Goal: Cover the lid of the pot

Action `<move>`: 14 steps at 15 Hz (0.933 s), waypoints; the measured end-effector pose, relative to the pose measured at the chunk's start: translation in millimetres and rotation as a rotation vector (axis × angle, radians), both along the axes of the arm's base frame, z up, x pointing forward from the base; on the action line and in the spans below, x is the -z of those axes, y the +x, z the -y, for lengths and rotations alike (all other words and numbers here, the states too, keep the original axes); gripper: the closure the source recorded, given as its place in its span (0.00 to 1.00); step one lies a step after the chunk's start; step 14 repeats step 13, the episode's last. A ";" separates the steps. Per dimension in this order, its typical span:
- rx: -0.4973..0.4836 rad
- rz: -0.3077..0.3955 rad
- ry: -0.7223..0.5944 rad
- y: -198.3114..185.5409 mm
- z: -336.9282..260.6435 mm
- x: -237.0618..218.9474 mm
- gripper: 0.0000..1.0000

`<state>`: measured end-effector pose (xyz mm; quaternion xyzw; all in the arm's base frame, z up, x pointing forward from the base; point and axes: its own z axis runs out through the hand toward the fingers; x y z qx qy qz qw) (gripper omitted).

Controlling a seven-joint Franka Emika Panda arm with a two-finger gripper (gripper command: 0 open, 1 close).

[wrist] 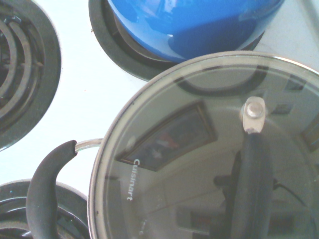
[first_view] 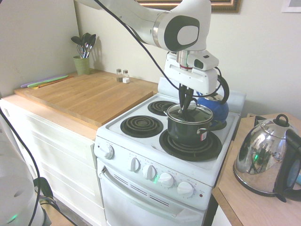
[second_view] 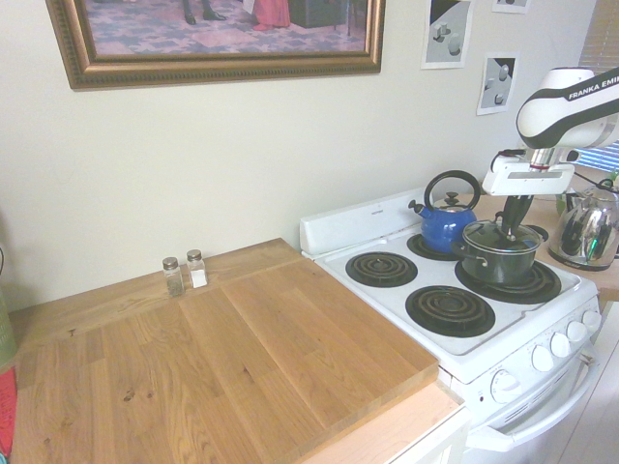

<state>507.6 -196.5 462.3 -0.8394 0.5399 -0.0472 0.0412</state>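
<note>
Stovetop: white [first_view: 117, 115], pot [first_view: 183, 132] on its coil nearest three o'clock
Lid [first_view: 176, 112]: lying on the pot's rim
Gripper [first_view: 186, 106]: fingers together, at the lid's top
Blue kettle [second_view: 448, 228]: ten o'clock of pot in the second exterior view

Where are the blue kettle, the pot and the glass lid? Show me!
Blue kettle [second_view: 447, 230]: second outside view, on its round blue side.
Pot [first_view: 182, 133]: first outside view, on its dark front wall.
Glass lid [wrist: 164, 169]: wrist view, on its see-through glass.
</note>
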 end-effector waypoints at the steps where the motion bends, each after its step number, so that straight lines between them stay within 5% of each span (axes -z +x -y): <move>1: 0.000 0.001 0.000 -0.2 -0.1 -0.1 0.00; 9: 0.002 -0.015 -0.007 -5.7 1.9 -2.0 0.00; 14: 0.011 0.025 -0.024 -20.0 6.2 -53.0 0.00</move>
